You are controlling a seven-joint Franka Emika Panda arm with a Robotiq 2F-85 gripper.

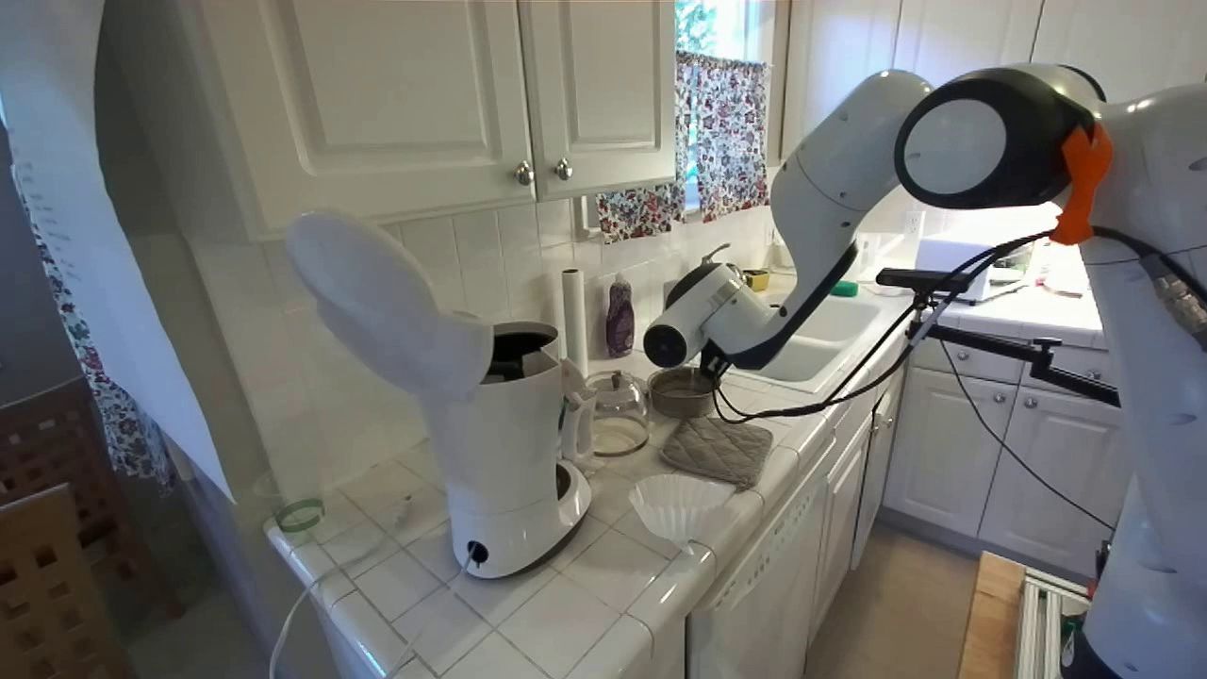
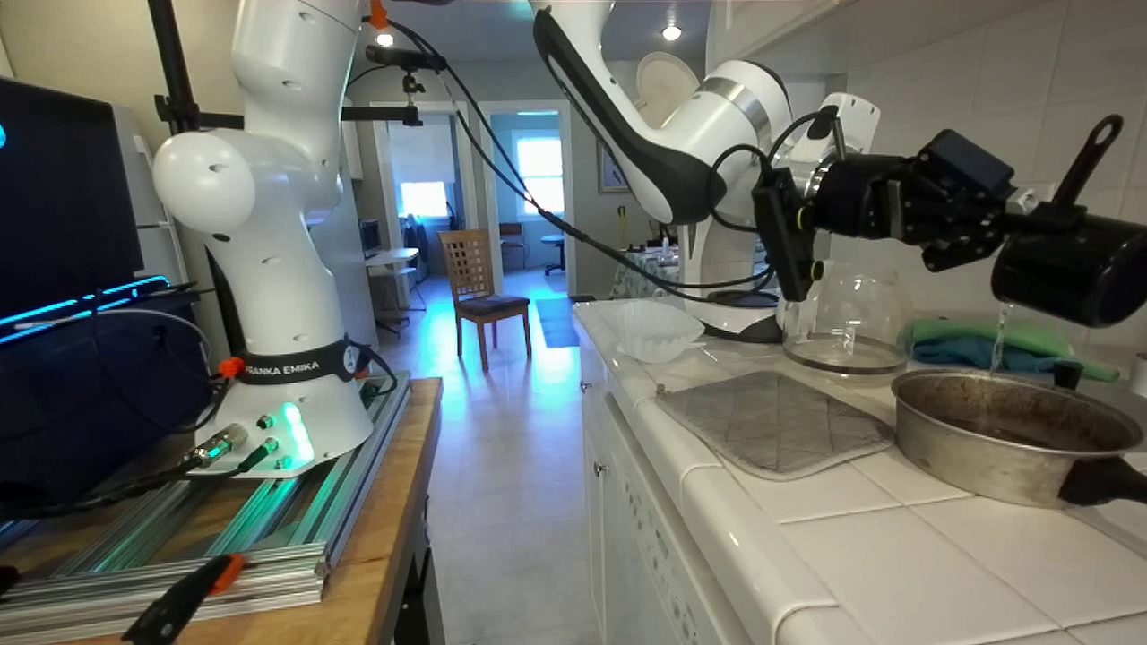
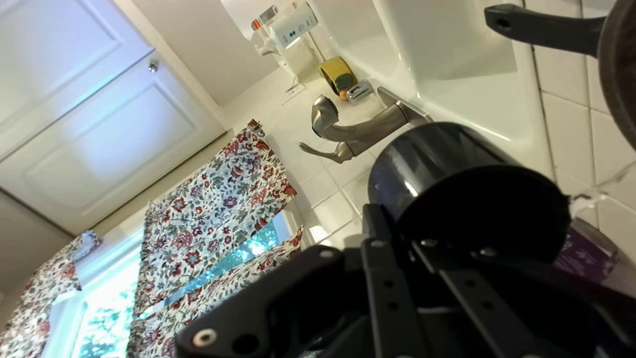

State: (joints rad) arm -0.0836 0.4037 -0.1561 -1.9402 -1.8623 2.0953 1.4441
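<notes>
"So what have the fingers (image 3: 380,268) got hold of?"

"A black pot (image 2: 1071,269), gripped tight, tipped in the air above a metal pan (image 2: 986,457). Exactly where they bite is hard to make out: black against black."

"And that upright black handle (image 2: 1080,166)?"

"It rises at the pot's upper side; I can't see the join clearly."

"Can you look inside the pot?"

"Only deep shadow, in the wrist view. In an exterior view the robot arm (image 1: 837,153) hides most of it, and where it shows best its right end runs out of frame."

"What's the thin streak?"

"A stream of water (image 2: 1000,336), falling into the pan. How full that is, I can't tell. The pan handle (image 2: 1107,482) is cut off at right."

"Anything nearby on the surface (image 2: 896,560)?"

"A grey potholder (image 2: 780,421), just left of the pan; whether they touch is unclear. A glass carafe (image 2: 847,318) stands beyond, its clear top hard to trace, and folded cloths (image 2: 950,356) lie partly hidden behind the pan."
</notes>
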